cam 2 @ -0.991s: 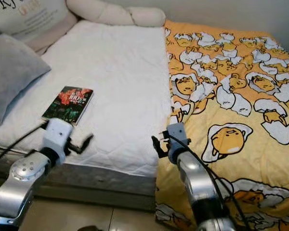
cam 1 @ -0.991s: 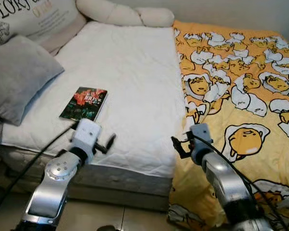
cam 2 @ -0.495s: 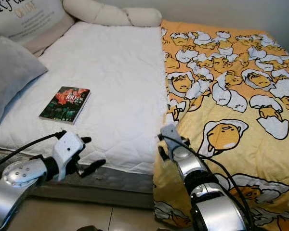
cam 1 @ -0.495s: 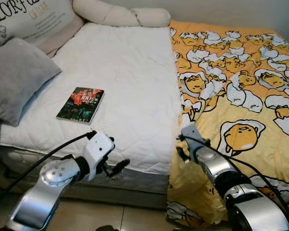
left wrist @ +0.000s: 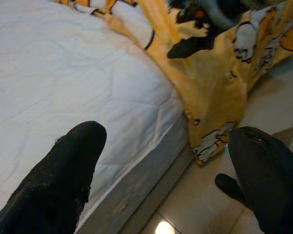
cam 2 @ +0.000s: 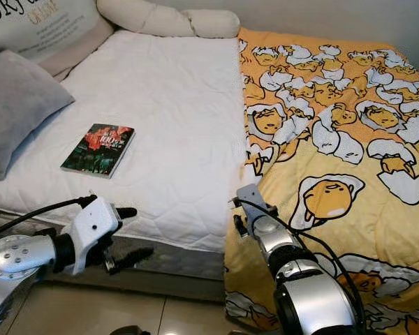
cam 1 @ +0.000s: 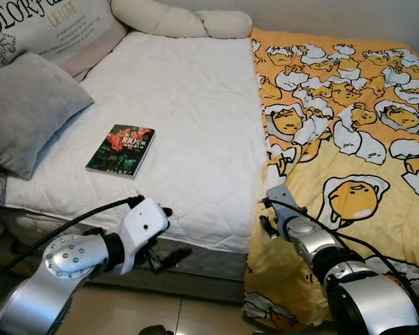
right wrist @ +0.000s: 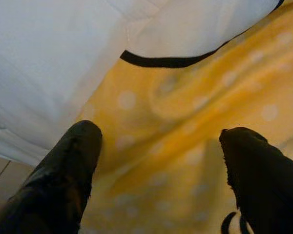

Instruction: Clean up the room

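A book [cam 2: 98,149] lies on the white bed [cam 2: 174,105], left of the yellow blanket [cam 2: 335,139]. The left gripper [cam 2: 126,237] hangs spread at the near edge.

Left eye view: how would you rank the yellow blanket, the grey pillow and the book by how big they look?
1. Yellow blanket, clearly largest.
2. Grey pillow, partly cut off at the frame edge.
3. Book, smallest.

Silver arms, black cables, black fingers [left wrist: 63,180]
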You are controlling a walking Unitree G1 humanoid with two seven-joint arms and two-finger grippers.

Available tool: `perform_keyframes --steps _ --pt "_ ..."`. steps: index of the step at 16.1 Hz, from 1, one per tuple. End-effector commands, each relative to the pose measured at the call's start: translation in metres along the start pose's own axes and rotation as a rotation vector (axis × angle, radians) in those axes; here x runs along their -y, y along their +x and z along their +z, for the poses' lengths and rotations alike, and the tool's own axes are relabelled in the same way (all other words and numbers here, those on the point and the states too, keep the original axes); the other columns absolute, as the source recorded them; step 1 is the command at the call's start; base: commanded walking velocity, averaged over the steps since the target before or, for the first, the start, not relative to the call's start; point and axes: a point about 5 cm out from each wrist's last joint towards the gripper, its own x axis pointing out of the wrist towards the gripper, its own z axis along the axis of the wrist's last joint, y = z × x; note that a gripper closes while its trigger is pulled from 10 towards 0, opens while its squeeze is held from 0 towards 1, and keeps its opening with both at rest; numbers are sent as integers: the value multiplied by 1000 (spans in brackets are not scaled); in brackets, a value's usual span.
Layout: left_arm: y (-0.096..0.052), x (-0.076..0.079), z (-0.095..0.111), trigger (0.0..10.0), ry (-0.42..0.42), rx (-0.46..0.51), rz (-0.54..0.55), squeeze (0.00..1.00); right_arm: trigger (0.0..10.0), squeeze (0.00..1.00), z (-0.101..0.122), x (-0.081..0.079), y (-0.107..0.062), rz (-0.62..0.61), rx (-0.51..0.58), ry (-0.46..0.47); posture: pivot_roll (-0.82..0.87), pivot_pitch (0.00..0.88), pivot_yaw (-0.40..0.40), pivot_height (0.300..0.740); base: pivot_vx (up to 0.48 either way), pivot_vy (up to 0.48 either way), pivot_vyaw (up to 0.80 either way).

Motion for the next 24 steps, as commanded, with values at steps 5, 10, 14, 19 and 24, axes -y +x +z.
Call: perform_keyframes --steps 5,10,14,19,24 --pt "-10 13 2 10000 -2 -36 -50 0 0 0 4 4 0 -7 37 97 168 97 -13 740 0 0 0" --pt "-19 20 7 10000 -13 -50 -44 0 0 0 -10 5 0 -2 10 108 217 135 -9 740 0 0 0" --pt "-30 23 9 10000 -15 -70 -42 0 0 0 -12 13 -1 -30 10 125 245 164 8 740 0 0 0" --pt "-36 25 8 10000 -25 -91 -30 0 0 0 -15 18 -2 -45 12 137 248 168 10 740 0 0 0" --pt "-34 24 9 10000 -33 -83 -15 0 0 0 -13 22 -2 -34 45 178 227 139 7 740 0 0 0"
